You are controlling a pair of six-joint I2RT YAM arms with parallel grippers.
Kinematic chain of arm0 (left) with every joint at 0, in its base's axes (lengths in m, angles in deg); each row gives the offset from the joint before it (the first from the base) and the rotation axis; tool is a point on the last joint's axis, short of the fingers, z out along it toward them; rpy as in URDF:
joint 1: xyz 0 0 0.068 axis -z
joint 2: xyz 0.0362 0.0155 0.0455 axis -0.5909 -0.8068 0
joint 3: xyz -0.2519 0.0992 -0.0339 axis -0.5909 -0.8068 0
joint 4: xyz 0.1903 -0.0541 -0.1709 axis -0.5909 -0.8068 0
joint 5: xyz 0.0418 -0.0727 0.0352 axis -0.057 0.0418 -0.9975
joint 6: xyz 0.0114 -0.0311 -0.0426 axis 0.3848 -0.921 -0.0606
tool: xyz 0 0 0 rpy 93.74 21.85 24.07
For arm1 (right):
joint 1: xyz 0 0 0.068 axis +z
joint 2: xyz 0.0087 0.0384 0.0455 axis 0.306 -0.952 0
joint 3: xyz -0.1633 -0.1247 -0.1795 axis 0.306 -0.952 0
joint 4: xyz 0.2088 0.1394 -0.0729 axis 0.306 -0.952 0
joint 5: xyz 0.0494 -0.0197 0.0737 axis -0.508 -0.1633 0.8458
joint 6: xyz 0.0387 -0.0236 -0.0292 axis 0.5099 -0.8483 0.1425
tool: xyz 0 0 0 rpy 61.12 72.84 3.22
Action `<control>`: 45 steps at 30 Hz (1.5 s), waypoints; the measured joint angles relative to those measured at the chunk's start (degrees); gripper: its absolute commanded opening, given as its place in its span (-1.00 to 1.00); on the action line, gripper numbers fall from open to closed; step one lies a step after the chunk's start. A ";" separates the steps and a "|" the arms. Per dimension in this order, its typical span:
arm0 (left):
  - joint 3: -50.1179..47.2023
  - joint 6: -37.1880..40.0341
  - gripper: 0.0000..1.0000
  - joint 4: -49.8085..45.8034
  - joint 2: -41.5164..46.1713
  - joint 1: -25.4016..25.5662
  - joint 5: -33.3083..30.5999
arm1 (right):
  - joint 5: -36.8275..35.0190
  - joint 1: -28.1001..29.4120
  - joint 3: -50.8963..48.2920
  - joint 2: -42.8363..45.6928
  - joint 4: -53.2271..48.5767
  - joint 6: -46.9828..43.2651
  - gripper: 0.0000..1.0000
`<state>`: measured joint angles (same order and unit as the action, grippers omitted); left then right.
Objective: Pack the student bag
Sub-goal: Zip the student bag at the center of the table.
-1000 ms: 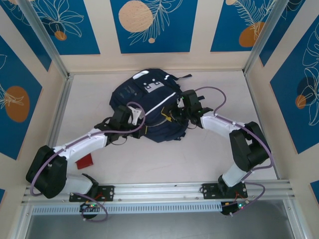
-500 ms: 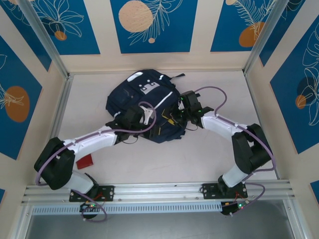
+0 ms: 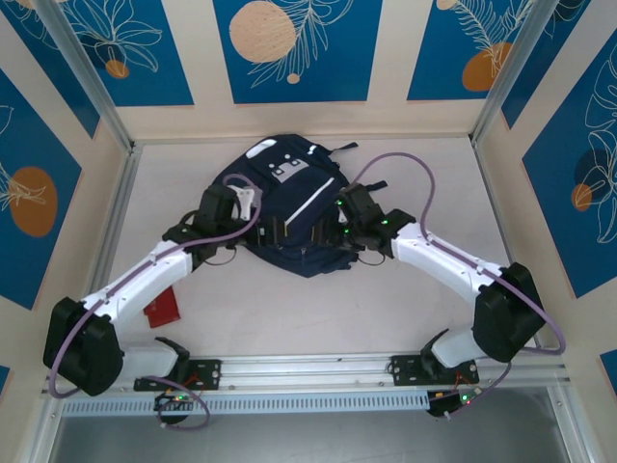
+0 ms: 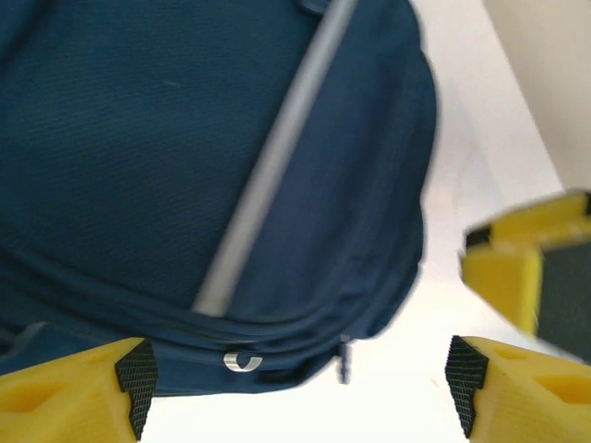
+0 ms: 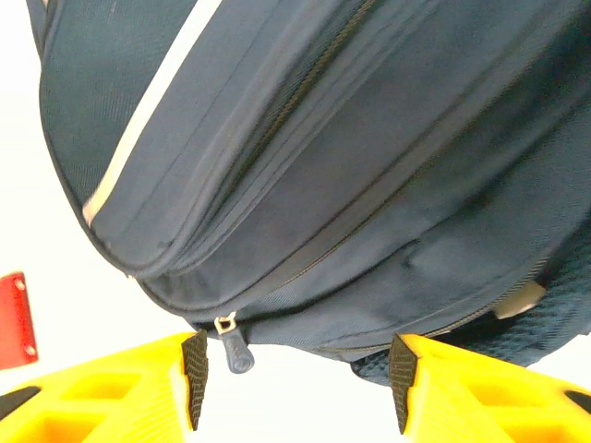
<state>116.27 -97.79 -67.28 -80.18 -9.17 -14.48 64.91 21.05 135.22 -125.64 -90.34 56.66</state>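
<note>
Near rail: both arm bases are bolted to the metal rail [image 3: 308,367] at the near edge of the pale counter [image 3: 405,309].
Red item: a small flat red object [image 3: 164,311] lies on the counter beside the left arm [image 3: 145,275], well apart from the bag; what it is cannot be told.
Left jaws: apart, gripping nothing. The yellow fingers [image 4: 83,388] stand wide at the bag's left side, bare counter showing between them, with a silver zip pull [image 4: 242,361] just above the gap.
Right jaws: apart, gripping nothing. The right arm [image 3: 443,260] reaches to the bag's right side; a dark zip pull [image 5: 235,349] hangs just beside one yellow finger [image 5: 111,388].
Student bag: the navy student bag [image 3: 289,193] lies flat on the counter's middle, between the two arms, its top with the white-grey patches [image 3: 284,169] towards the back wall.
Stripe: a white stripe [image 3: 313,201] runs slantwise across the bag's front.
Zips: those visible from the wrists look shut.
</note>
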 measured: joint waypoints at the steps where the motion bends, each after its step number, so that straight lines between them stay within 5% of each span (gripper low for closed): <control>1: 0.00 -0.55 0.70 -0.63 0.02 -1.09 -0.68 | -1.14 1.77 0.83 -1.11 -0.37 -1.18 0.11; 12: -0.28 -9.51 0.70 -5.55 0.00 -4.85 -6.36 | -13.92 15.28 10.19 -14.19 -4.02 -6.08 -0.13; 26: -0.72 -13.22 0.71 -5.73 0.00 -4.92 -7.23 | -19.96 15.65 11.37 -16.94 -9.31 -0.85 -0.23; 45: -8.96 -26.40 0.63 4.59 -1.14 -4.66 0.22 | -18.03 14.91 12.07 -20.09 -8.07 -2.93 -1.00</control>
<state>107.31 -124.20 -62.69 -81.32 -13.83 -14.27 46.87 35.96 147.29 -145.73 -98.41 53.73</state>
